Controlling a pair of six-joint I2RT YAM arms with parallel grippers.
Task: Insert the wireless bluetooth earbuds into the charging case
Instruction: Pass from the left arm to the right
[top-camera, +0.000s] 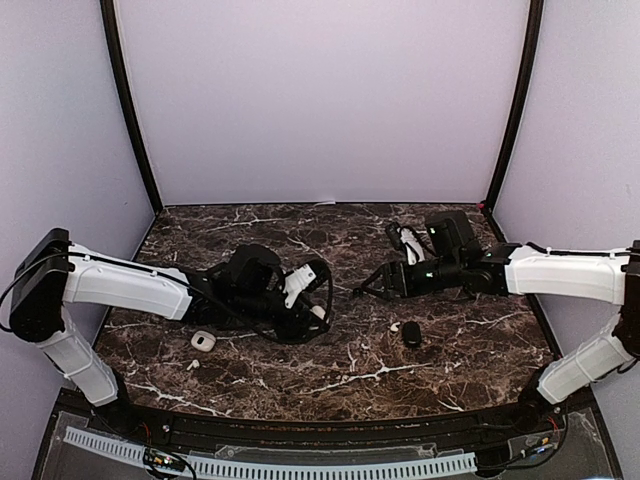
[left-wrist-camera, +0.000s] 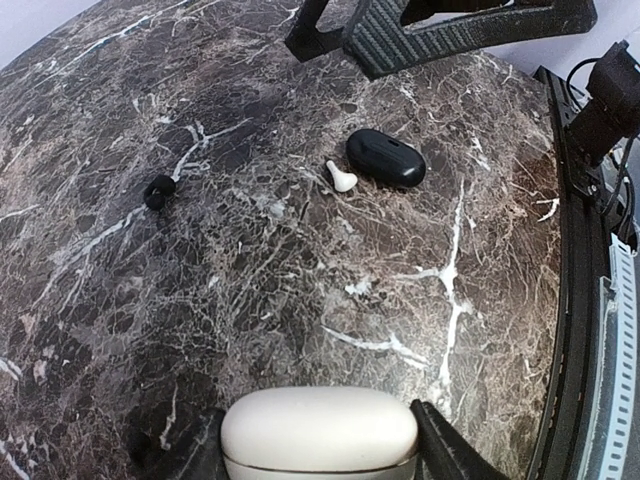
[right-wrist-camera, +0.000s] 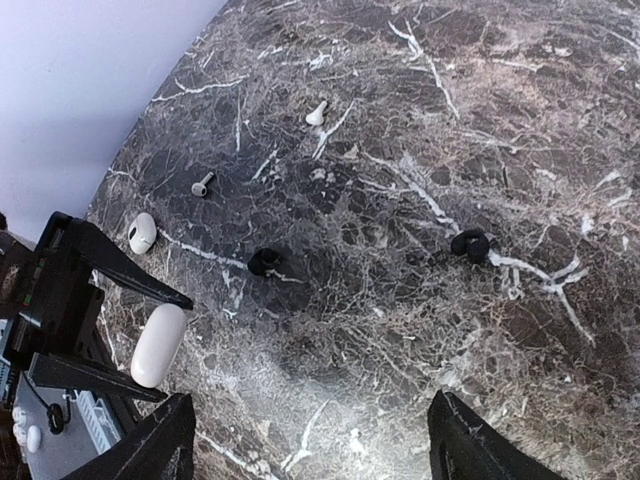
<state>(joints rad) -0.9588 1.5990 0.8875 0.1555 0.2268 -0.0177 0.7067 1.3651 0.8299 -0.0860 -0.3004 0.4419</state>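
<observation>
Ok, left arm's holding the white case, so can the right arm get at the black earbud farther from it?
Likely yes: the right gripper is open and empty, and that black earbud lies alone on bare marble.

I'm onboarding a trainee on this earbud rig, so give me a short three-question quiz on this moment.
1. True or false: the left gripper is empty.
2. What lies right beside the black case? A) a white earbud B) a black earbud C) nothing
3. Fill in: the right gripper stands ____, with nothing between its fingers.
Key: 1 false, it clamps the white case; 2 A; 3 open.
</observation>
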